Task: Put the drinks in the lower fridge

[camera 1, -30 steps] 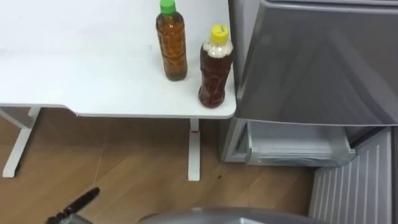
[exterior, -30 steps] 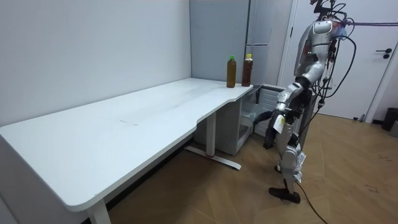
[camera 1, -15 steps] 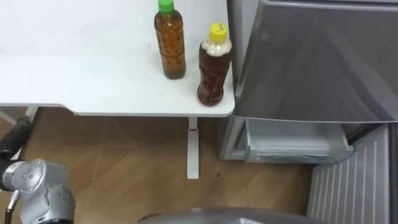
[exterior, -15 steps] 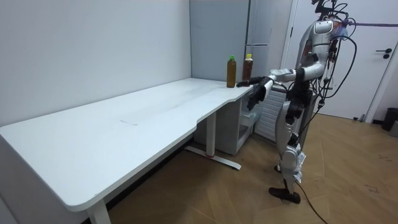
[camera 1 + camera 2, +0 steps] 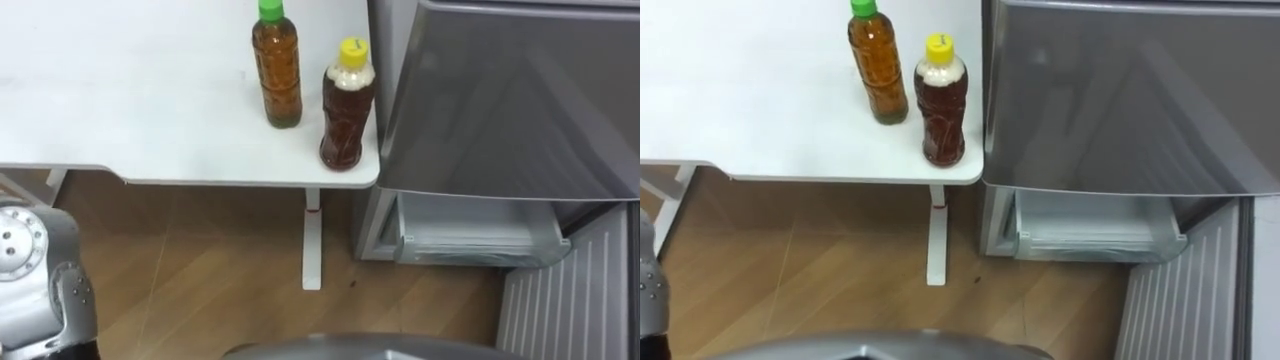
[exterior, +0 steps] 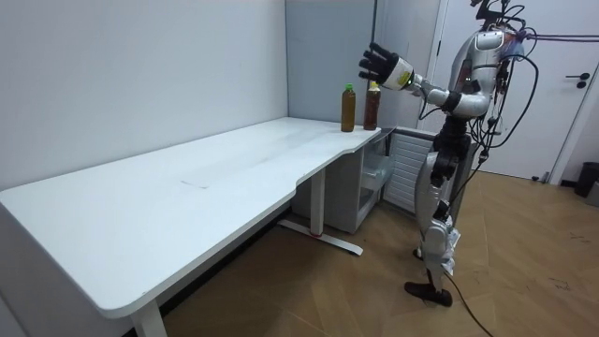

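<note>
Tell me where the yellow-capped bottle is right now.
In the left eye view the yellow-capped bottle stands upright on the table at its near right corner, right of the green-capped bottle and beside the fridge.

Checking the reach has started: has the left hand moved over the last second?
Yes. In the room view the left hand has risen from below the table top to above the yellow-capped bottle.

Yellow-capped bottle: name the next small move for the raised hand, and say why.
Probably bring the left hand down beside the yellow-capped bottle and close on it. The hand is open, higher than the bottles, holding nothing. This bottle and the green-capped bottle stand untouched on the table, this one nearer the fridge, whose lower drawer stands open.
</note>
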`<state>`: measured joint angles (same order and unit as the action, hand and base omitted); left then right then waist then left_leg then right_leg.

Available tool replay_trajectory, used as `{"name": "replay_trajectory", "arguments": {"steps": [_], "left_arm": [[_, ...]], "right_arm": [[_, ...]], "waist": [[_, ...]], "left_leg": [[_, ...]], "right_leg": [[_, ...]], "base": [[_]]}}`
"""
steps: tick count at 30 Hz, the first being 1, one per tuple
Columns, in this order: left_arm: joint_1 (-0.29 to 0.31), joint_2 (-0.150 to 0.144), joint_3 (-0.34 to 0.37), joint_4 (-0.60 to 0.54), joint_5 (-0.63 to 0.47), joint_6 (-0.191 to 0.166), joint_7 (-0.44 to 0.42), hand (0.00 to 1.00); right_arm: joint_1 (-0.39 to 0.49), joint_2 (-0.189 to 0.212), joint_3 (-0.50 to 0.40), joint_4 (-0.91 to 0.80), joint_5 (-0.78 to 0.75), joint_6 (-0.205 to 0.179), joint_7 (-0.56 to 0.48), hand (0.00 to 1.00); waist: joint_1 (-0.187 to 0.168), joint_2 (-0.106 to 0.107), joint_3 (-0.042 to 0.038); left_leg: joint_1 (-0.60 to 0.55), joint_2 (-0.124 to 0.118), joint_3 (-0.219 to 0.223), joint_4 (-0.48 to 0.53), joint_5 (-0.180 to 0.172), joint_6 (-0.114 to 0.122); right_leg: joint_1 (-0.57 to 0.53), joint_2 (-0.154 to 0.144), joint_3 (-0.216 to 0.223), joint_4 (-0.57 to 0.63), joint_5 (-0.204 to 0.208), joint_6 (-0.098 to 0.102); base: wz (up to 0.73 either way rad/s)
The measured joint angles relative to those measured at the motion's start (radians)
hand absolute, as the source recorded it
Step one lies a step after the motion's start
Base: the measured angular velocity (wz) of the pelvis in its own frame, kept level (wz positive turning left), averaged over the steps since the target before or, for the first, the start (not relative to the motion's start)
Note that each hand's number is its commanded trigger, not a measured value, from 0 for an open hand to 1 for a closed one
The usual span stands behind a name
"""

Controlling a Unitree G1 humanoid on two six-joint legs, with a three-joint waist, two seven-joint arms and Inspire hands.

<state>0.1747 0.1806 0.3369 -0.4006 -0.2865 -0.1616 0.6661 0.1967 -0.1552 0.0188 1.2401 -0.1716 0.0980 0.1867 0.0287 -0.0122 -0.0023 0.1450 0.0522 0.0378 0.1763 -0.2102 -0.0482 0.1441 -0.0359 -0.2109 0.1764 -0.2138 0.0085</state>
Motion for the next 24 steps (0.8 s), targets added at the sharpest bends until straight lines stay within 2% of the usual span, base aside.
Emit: {"name": "replay_trajectory", "arguments": {"steps": [5,10,14,16,24], "left_arm": [[-0.04,0.001,-0.071,-0.052,0.019,0.002,-0.133,0.0],[-0.09,0.007,-0.14,-0.077,0.024,0.002,-0.29,0.0],[-0.092,0.026,-0.207,-0.099,0.024,0.004,-0.398,0.0],[-0.099,0.039,-0.242,-0.101,0.023,0.017,-0.475,0.0],[-0.153,0.041,-0.32,-0.106,0.024,0.05,-0.669,0.0]], "right_arm": [[-0.006,-0.002,0.0,0.014,0.0,-0.008,0.037,0.0],[-0.056,-0.01,0.001,0.065,-0.007,-0.013,0.051,0.0],[-0.07,-0.01,0.0,0.072,-0.025,-0.023,0.056,0.0],[-0.079,-0.013,0.0,0.079,-0.03,-0.024,0.056,0.0],[-0.101,-0.018,0.001,0.088,-0.031,-0.025,0.056,0.0]], "waist": [[-0.005,0.002,0.002],[-0.028,0.009,0.013],[-0.051,0.006,0.0111],[-0.061,0.012,0.014],[-0.102,0.026,0.0144]], "left_leg": [[-0.011,-0.001,-0.016,0.012,0.0,0.0],[-0.017,-0.002,-0.014,0.012,0.0,0.0],[-0.031,-0.002,-0.013,0.011,0.0,0.0],[-0.03,-0.002,-0.007,0.011,0.0,0.0],[-0.03,-0.003,-0.006,0.01,0.0,0.0]], "right_leg": [[-0.001,-0.001,-0.013,-0.005,0.001,-0.001],[-0.007,-0.001,-0.011,-0.006,0.002,0.0],[-0.021,-0.001,-0.01,-0.002,0.002,-0.001],[-0.023,-0.001,0.001,-0.001,0.003,-0.001],[-0.018,0.0,0.016,0.005,0.003,-0.001]], "base": [[0.08],[-0.01],[-0.01],[-0.1],[-0.04]]}}
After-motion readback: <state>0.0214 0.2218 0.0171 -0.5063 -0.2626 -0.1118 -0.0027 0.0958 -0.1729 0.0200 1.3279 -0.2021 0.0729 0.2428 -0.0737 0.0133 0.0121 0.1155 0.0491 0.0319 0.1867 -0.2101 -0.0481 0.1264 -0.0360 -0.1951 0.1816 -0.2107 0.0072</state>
